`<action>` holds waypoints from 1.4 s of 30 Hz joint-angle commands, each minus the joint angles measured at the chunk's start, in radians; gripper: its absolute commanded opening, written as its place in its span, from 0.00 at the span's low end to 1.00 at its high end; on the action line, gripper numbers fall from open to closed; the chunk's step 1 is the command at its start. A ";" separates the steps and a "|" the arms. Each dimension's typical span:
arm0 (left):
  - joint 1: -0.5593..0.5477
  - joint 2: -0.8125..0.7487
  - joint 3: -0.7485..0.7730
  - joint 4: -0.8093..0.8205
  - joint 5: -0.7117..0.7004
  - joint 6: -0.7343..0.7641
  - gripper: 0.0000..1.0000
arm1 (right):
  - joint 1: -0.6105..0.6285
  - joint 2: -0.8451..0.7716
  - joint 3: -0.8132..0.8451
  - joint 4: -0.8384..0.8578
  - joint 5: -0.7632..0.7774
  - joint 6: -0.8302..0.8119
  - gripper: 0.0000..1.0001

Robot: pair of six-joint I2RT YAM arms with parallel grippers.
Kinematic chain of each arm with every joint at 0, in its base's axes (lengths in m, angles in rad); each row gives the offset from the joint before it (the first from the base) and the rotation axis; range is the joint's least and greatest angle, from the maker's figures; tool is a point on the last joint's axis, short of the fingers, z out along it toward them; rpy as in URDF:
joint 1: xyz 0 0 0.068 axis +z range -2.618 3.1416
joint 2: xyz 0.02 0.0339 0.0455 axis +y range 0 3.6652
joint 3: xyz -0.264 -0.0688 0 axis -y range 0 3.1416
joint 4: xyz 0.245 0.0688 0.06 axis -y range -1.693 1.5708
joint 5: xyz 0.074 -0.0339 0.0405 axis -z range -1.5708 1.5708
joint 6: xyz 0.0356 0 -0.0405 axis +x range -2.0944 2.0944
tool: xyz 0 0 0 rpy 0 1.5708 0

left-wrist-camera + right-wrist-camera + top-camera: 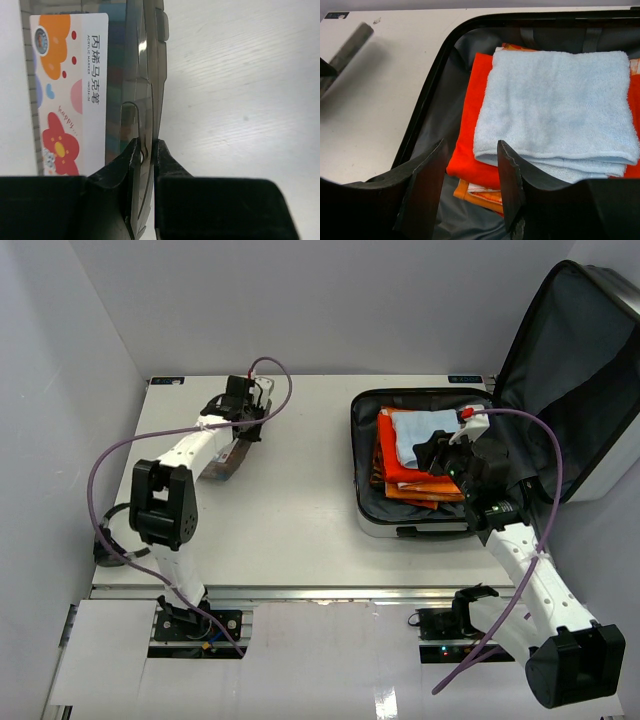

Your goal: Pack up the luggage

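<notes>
The luggage lies open at the right of the table, its dark lid standing up behind. Inside lies a folded light blue towel on a red-orange towel and an orange cloth, over the grey lining. My right gripper is open and empty, hovering just above the near edge of the stack. My left gripper is shut on the thin edge of a flat grey marker case with a red flower label at the far left of the table.
The white table has grey walls on the left and at the back. The luggage lid leans against the right wall. Purple cables loop over both arms. The marker case shows blurred in the right wrist view.
</notes>
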 commanded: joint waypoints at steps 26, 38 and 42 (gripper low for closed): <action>-0.004 -0.327 0.231 0.043 0.581 -0.588 0.00 | -0.007 0.039 0.043 -0.017 0.020 0.008 0.52; -0.097 -0.349 0.176 0.352 0.669 -0.941 0.00 | -0.007 -0.014 0.032 -0.041 0.060 0.018 0.52; -0.166 -0.319 0.197 0.371 0.610 -0.976 0.00 | -0.007 0.002 0.032 -0.042 0.083 0.012 0.53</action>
